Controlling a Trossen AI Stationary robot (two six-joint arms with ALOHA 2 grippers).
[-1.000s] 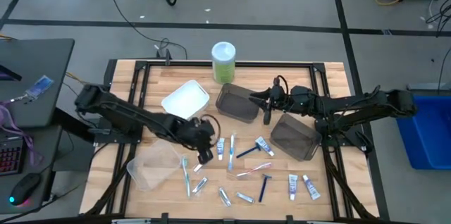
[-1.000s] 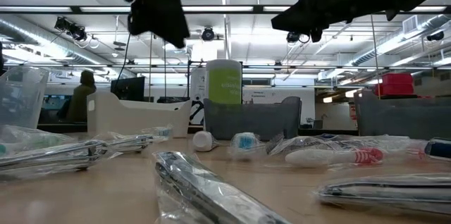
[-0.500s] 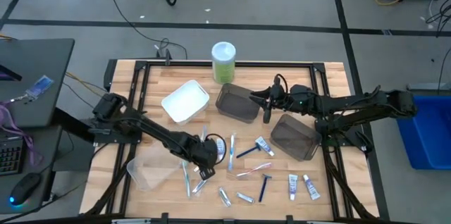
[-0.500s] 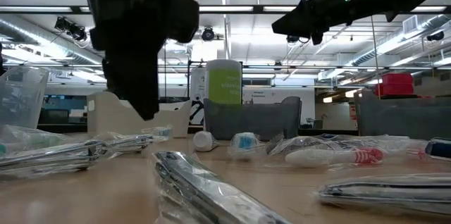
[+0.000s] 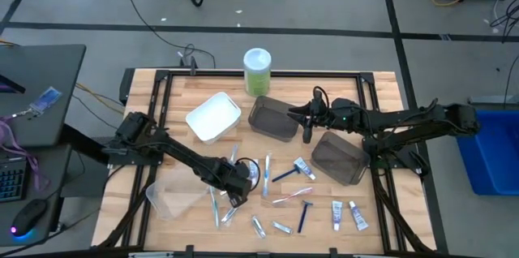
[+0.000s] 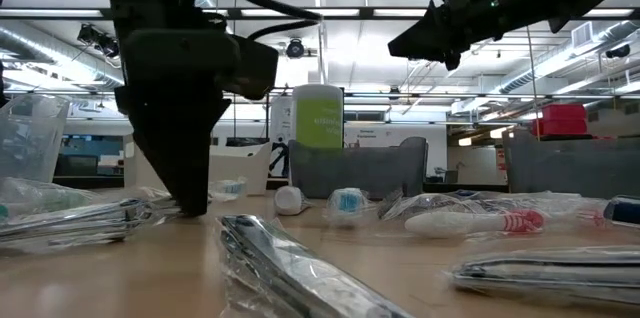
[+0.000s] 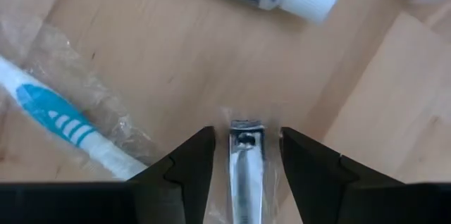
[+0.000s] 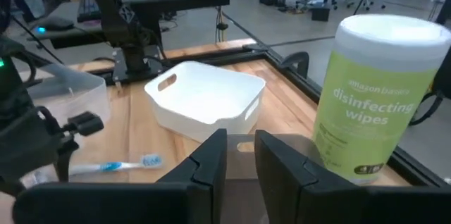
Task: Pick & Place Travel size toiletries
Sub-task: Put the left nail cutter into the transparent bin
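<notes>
Barely started, as far as I can judge: all the toiletries (image 5: 280, 193) I can see lie loose on the surface along its front edge, and I can't spot any in the white bin (image 5: 213, 117), the clear bin (image 5: 174, 193) or the two dark bins (image 5: 272, 118). My left pincer (image 7: 246, 155) is down on the surface, released, jaws either side of a small silver nail clipper (image 7: 244, 175) in clear wrap, not yet closed on it, beside a blue-and-white toothbrush (image 7: 53, 115). The right pincer (image 5: 307, 132) hangs over the dark bins, nearly clenched on nothing I can see.
</notes>
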